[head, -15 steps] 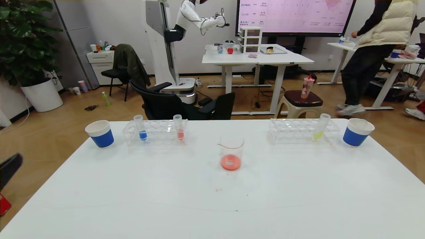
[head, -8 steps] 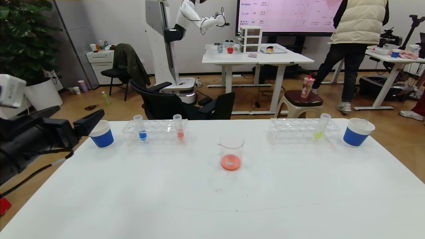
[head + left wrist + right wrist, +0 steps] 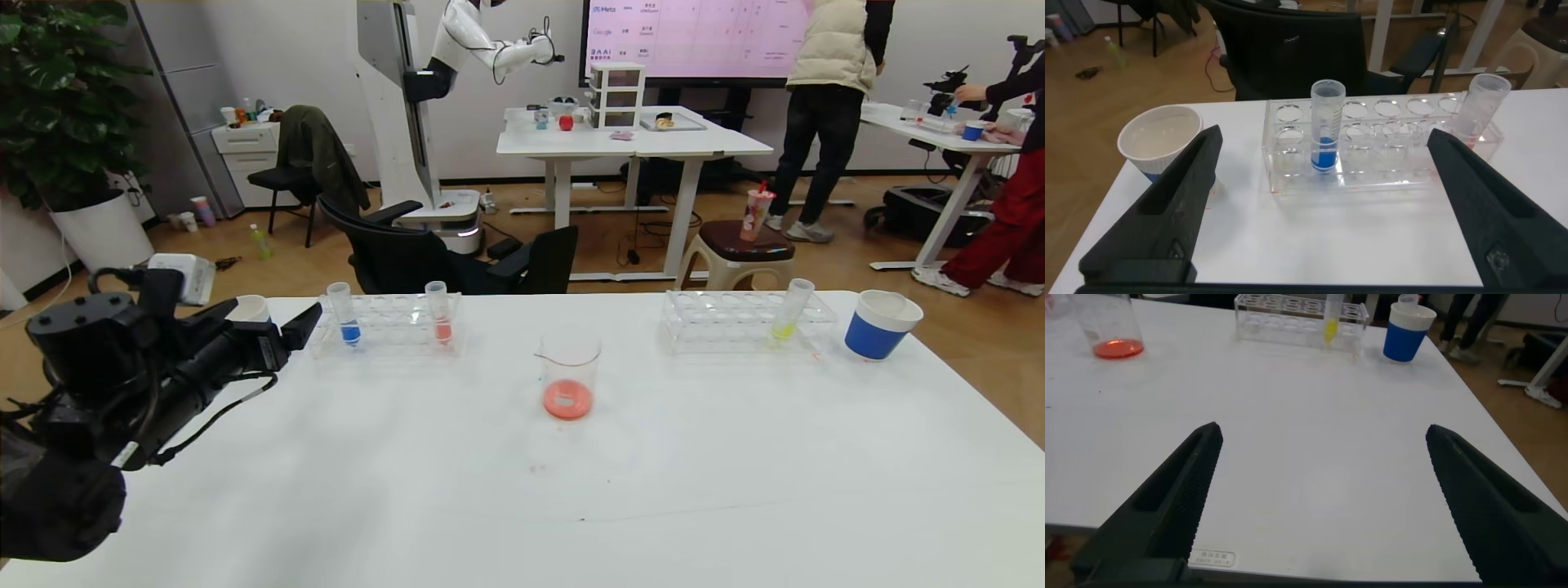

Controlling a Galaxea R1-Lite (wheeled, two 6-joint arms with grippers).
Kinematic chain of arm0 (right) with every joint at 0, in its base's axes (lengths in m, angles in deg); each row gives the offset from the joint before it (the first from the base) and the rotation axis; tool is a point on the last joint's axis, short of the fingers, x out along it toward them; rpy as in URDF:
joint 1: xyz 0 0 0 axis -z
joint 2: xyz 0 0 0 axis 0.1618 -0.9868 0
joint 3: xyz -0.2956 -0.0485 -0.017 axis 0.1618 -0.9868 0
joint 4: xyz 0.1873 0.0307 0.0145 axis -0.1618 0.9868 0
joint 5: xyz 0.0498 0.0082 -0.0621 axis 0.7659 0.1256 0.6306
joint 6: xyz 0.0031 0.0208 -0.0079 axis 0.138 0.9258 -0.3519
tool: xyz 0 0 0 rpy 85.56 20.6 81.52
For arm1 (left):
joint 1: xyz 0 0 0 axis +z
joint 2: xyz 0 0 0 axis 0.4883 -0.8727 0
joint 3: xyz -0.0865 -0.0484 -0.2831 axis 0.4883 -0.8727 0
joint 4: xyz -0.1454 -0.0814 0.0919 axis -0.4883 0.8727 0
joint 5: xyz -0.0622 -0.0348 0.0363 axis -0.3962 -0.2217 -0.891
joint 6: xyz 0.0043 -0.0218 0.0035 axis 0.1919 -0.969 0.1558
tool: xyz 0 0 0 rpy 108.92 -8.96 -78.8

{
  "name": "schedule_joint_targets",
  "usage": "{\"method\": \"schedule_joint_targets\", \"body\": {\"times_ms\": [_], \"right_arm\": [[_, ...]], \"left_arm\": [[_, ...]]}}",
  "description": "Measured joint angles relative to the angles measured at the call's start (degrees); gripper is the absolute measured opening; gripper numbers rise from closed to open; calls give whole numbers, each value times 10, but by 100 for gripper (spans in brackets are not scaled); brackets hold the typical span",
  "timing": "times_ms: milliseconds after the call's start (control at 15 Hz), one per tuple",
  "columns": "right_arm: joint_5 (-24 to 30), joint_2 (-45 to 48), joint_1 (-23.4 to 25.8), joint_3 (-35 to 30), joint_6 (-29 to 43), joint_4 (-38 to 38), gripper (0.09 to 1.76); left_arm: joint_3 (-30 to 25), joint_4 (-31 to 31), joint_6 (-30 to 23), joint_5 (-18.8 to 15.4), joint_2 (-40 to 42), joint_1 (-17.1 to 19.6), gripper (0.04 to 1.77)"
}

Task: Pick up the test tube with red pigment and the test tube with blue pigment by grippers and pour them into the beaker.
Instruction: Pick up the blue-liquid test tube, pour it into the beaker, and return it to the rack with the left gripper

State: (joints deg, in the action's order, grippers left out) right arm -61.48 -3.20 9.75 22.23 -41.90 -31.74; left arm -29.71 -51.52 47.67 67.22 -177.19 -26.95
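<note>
The test tube with blue pigment [image 3: 348,315] stands upright at the left end of a clear rack [image 3: 392,325]; it also shows in the left wrist view [image 3: 1325,131]. A tube with paler coral-orange liquid [image 3: 441,314] stands in the same rack. No tube with deep-red liquid is in view. The beaker [image 3: 569,376] stands mid-table with red-orange liquid in its bottom. My left gripper [image 3: 273,327] is open and empty, just short of the rack, with the blue tube between its fingers' lines [image 3: 1324,137]. My right gripper [image 3: 1323,431] is open and empty over bare table at the near right, out of the head view.
A blue-banded paper cup [image 3: 249,308] sits left of the rack, partly hidden by my left gripper. A second rack [image 3: 735,325] holds a yellow-green tube [image 3: 788,314], with another cup [image 3: 878,325] beside it. Chairs and people are beyond the table's far edge.
My left arm has come down from the table's left edge and moved right toward the left rack, now covering part of the left cup. The tubes and beaker have not moved.
</note>
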Motion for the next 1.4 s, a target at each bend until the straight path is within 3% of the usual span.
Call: {"method": "schedule_joint_targets", "body": {"times_ms": [267, 600, 1067, 1400], "right_arm": [[0, 0, 0, 0, 0, 0, 174], [0, 0, 0, 0, 0, 0, 174], [0, 0, 0, 0, 0, 0, 174], [0, 0, 0, 0, 0, 0, 174]], "left_arm": [[-11, -98, -5, 0, -108, 3, 175], [51, -102, -7, 2, -162, -5, 175], [213, -57, -4, 13, -233, -12, 175], [261, -56, -7, 14, -277, -12, 175]]}}
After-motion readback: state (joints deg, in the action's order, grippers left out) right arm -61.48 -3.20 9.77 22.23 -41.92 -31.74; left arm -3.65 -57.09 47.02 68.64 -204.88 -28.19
